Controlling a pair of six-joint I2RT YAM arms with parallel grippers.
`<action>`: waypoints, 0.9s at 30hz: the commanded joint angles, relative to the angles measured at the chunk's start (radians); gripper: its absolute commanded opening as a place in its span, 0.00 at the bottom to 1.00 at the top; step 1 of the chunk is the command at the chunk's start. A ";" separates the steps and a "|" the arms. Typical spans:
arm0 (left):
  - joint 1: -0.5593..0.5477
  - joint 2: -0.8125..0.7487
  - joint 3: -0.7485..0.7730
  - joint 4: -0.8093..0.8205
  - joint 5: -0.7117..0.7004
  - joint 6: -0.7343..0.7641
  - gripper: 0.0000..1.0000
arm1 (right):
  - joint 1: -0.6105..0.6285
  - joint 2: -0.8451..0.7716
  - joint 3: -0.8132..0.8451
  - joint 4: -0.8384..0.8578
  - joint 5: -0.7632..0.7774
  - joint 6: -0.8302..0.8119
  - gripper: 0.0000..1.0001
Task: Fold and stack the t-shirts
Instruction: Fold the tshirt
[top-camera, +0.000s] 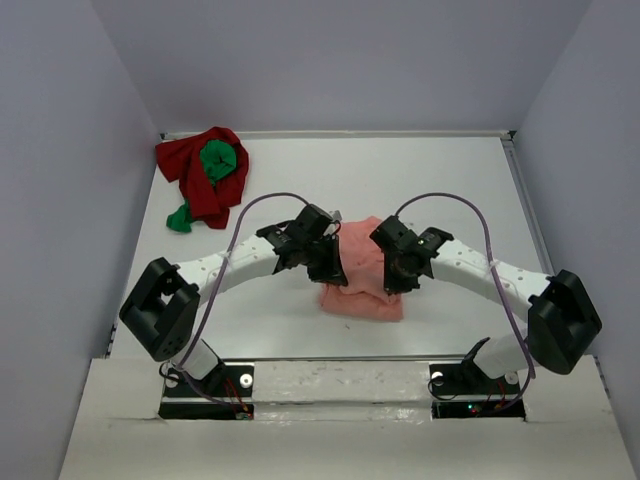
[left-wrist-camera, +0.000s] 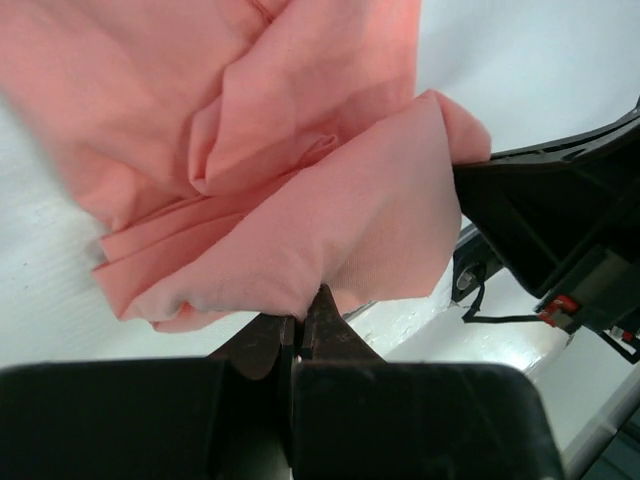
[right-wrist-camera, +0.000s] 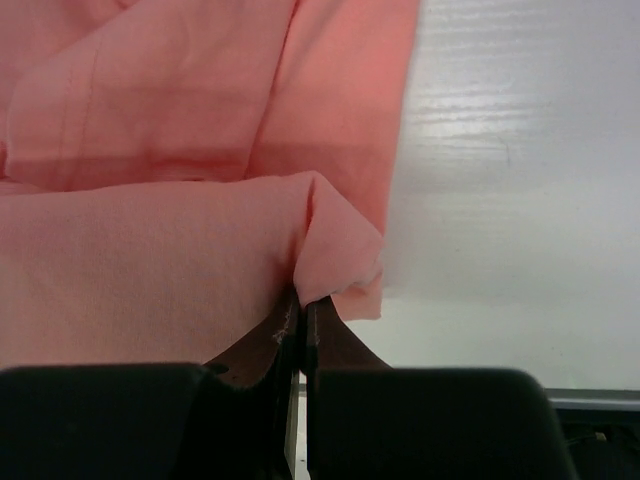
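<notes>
Salmon-pink t-shirt (top-camera: 362, 298) sits bunched at frame center. Left gripper (left-wrist-camera: 303, 328) and right gripper (right-wrist-camera: 303, 316) each pinch a fold at its edge, jaws clamped tight. Looks light and floppy, so I'd grab corners or hems, not the middle.

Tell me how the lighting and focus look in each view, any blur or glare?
Top external view: even, soft light on the table, everything sharp, shadows faint. Left wrist view: the salmon-pink t-shirt blurs at its left edge; the left tool is a dark, soft-focus mass. Right wrist view: folds fairly crisp, mild streaky sheen on the table, right tool underexposed.
</notes>
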 joint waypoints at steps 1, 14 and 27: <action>-0.021 -0.067 0.066 -0.052 -0.046 -0.013 0.00 | 0.044 -0.023 0.062 -0.102 0.109 0.065 0.00; 0.071 0.069 0.315 -0.158 -0.041 0.134 0.00 | 0.012 0.164 0.435 -0.192 0.303 -0.021 0.00; 0.291 0.469 0.574 -0.132 0.113 0.274 0.00 | -0.192 0.641 0.729 -0.071 0.283 -0.219 0.00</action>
